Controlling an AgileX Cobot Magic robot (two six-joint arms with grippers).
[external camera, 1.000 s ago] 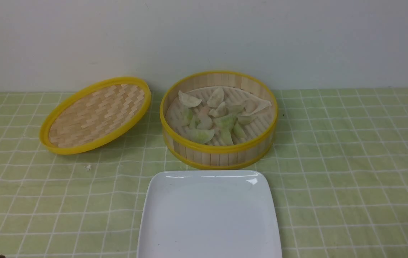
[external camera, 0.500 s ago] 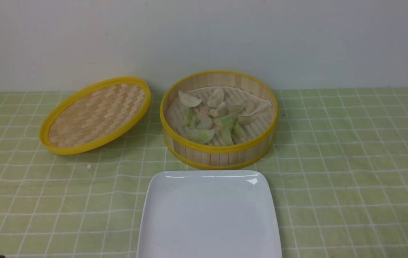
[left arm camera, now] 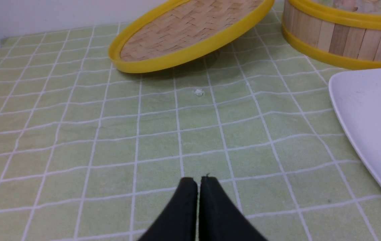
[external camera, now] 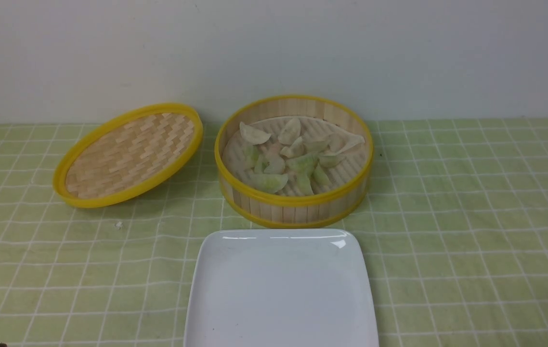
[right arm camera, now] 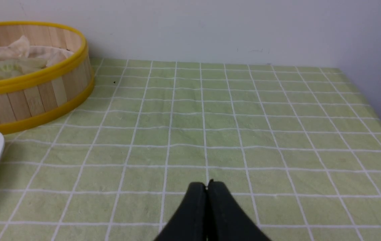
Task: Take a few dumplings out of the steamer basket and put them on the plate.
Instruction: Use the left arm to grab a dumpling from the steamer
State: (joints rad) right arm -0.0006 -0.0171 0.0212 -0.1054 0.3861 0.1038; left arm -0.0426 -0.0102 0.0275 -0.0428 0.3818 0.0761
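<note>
left gripper (left arm camera: 199,180) and right gripper (right arm camera: 207,185) sit pinched together, empty — best spread one wide before dipping into the steamer basket (external camera: 293,205) ahead for dumplings (external camera: 298,164).

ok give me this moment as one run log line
dumplings: in steamer basket | plate: bare | woven lid: off, tilted, left of basket | left fingers: shut, empty | right fingers: shut, empty

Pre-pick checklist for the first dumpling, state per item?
1. Steamer basket uncovered, lid set off to its left: ok.
2. Dumplings visible inside the basket: ok.
3. Plate in front of the basket, nothing on it: ok.
4. Left gripper open for a pick: not ok, shut and empty.
5. Right gripper open for a pick: not ok, shut and empty.
6. Dumplings free of each other: cannot tell, they overlap.
</note>
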